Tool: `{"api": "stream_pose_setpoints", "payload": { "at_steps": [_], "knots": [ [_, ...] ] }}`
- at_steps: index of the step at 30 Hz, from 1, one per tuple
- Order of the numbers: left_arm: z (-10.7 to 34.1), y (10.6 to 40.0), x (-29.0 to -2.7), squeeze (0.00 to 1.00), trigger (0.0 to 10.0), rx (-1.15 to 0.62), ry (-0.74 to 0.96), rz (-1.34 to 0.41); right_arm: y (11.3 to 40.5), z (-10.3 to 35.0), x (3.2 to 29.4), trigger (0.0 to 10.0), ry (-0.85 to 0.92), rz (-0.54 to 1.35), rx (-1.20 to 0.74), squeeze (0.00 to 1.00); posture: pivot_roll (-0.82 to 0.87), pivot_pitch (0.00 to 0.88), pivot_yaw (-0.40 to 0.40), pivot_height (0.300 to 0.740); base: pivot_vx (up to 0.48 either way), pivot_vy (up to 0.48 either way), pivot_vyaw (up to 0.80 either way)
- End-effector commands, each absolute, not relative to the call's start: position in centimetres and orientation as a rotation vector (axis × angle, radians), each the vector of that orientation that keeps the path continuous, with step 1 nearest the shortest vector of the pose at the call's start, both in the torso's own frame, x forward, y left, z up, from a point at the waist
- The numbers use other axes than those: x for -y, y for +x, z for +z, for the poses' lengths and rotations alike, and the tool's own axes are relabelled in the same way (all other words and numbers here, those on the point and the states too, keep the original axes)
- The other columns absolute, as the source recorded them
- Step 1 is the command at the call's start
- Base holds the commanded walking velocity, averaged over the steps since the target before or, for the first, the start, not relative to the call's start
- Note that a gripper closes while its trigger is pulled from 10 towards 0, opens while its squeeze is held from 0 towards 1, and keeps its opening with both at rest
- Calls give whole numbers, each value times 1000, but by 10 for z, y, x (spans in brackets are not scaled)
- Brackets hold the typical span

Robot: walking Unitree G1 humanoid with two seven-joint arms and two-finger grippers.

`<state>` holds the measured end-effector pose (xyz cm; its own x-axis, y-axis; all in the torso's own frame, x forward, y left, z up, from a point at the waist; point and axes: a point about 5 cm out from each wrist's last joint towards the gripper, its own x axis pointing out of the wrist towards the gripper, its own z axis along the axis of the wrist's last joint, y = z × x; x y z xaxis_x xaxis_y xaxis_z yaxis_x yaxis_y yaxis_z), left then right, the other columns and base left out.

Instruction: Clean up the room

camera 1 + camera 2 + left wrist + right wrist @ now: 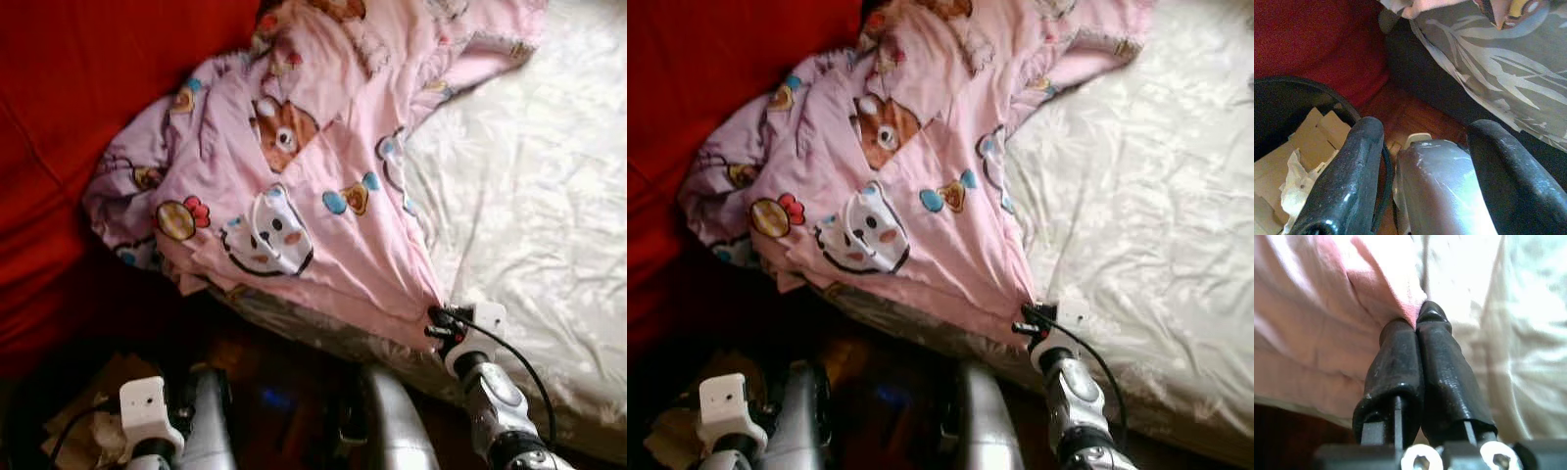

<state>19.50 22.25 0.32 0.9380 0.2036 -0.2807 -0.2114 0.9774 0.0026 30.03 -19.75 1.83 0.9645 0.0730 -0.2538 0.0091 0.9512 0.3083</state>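
Observation:
A pink blanket (294, 176) printed with cartoon animals lies crumpled over the left part of a bed, spilling over its near edge. My right gripper (437, 313) is at the blanket's lower right corner, at the bed's near edge. In the right wrist view it (1418, 320) is shut, with a fold of the pink blanket (1327, 308) pinched between the fingertips. My left gripper (1426, 128) hangs low beside my leg, open and holding nothing.
A white bed sheet (529, 196) covers the right of the bed. A red surface (78, 117) rises at the left. Below it on the wooden floor (1405, 115) stands a black bin (1283, 88) holding cardboard (1308, 142) and crumpled paper. A grey leaf-patterned bed skirt (1508, 73) hangs down.

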Motion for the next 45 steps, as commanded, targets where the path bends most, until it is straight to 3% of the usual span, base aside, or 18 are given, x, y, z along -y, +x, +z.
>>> {"api": "stream_pose_setpoints", "payload": {
  "at_steps": [1, 10, 27, 45],
  "knots": [
    [-26, 176, -227, 0, 10000, -419, -41, 236, 293, 12, 204, 10000, 349, -16, -270, 0, 176, 80, -106, 610, 0, 0, 0],
    [-50, 177, -233, 0, 10000, -533, -52, 252, 293, 13, 204, 10000, 364, -60, -253, 0, 160, 22, -82, 625, 0, 0, 0],
    [-64, 176, -231, 0, 10000, -619, -60, 238, 278, -2, 209, 10000, 407, -193, -285, 0, 152, 2, -67, 740, 0, 0, 0],
    [-72, 168, -230, 0, 10000, -686, -71, 258, 291, 8, 208, 10000, 387, -182, -272, 0, 157, 0, -91, 740, 0, 0, 0]
  ]
}}
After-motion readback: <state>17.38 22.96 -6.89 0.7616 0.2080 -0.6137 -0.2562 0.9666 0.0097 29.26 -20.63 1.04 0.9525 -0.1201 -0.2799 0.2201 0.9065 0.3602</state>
